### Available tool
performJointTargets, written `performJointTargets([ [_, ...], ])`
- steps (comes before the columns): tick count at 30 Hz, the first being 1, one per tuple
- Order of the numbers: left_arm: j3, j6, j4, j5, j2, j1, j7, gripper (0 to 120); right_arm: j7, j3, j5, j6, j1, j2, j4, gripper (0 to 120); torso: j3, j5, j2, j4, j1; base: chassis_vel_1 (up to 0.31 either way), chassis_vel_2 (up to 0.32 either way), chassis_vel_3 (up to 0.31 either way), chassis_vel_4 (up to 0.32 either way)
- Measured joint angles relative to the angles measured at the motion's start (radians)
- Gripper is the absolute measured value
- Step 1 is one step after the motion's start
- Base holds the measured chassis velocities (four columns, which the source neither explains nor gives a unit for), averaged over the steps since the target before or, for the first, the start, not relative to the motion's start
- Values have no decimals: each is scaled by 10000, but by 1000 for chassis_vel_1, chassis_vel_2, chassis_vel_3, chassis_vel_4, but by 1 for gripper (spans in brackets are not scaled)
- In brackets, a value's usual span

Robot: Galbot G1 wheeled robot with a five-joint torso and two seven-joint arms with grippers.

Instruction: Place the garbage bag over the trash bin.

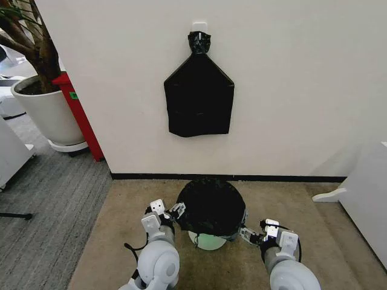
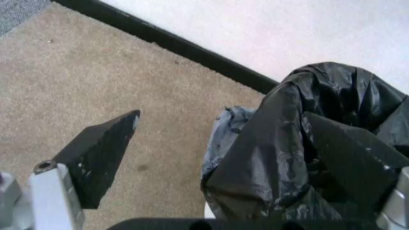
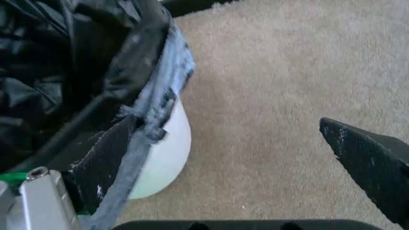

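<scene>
The garbage bag point(image 1: 211, 205) is draped over the trash bin point(image 1: 207, 241), low in the centre of the head view, on the tan carpet point(image 1: 115, 241) just before the wall. The left gripper point(image 1: 176, 211) sits at the bag's left edge with its fingers point(image 2: 102, 153) spread; one seems to lie behind the plastic, though it is hard to tell. The right gripper point(image 1: 247, 234) is at the bag's lower right edge, fingers spread too, one pressed against the bin's rim beside the stretched plastic. A flat black bundle point(image 1: 199, 99) hangs on the wall above.
</scene>
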Motion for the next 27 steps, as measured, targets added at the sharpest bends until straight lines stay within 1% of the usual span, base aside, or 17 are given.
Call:
performJointTargets([
  [9,34,0,51,46,-63,4,3,100,-115,-111,-269,57,-219,77,127,100,0,0,0,-1,0,0,0,0,0],
  [13,35,-7,62,76,-65,10,4,100,-248,-248,-472,165,-206,199,-205,100,0,0,0,-1,0,0,0,0,0],
  [21,36,-24,43,107,-20,20,8,100,-381,-527,-643,397,399,394,-1220,100,0,0,-2,0,0,0,0,0,0],
  [27,39,-42,5,123,-17,68,8,100,-578,-653,-824,602,577,550,-1745,100,0,-1,-2,0,0,0,0,0,0],
])
